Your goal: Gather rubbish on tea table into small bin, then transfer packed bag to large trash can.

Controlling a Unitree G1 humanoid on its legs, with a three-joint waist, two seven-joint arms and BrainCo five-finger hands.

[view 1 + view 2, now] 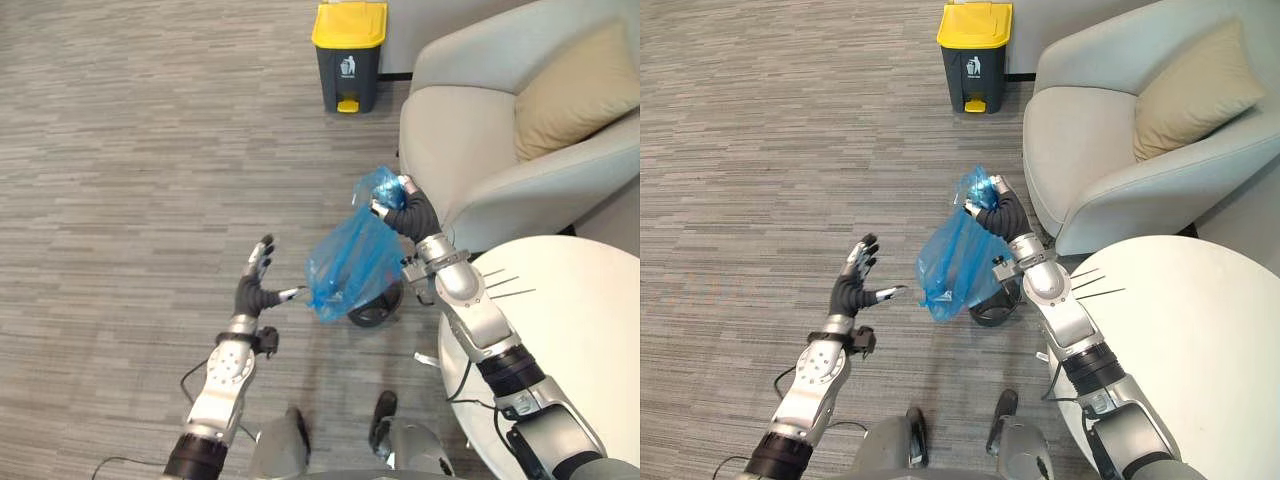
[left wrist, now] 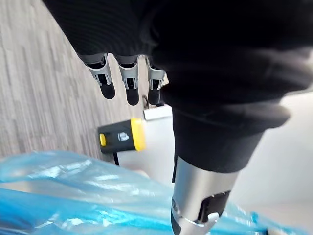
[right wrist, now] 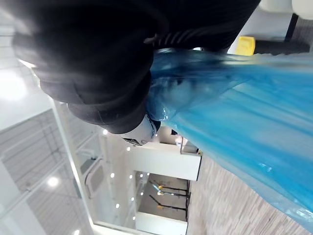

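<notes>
Blue rubbish bag (image 1: 345, 270) is hanging in the air over the floor (image 1: 120, 150); left robot hand (image 1: 255, 287) is spreading its fingers just beside it, right robot hand (image 1: 408, 212) is clenching its bunched top. Yellow-lidded trash can (image 1: 348, 55) is standing beyond.

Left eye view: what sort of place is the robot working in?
Likely a lounge or waiting area: a pale grey upholstered armchair with a beige cushion, a round white table, and a dark grey pedal bin with a yellow lid.

One blue bag (image 1: 348, 268), one yellow-lidded bin (image 1: 348, 55), one armchair (image 1: 465, 140), one cushion (image 1: 575, 88), one table (image 1: 580, 350)
</notes>
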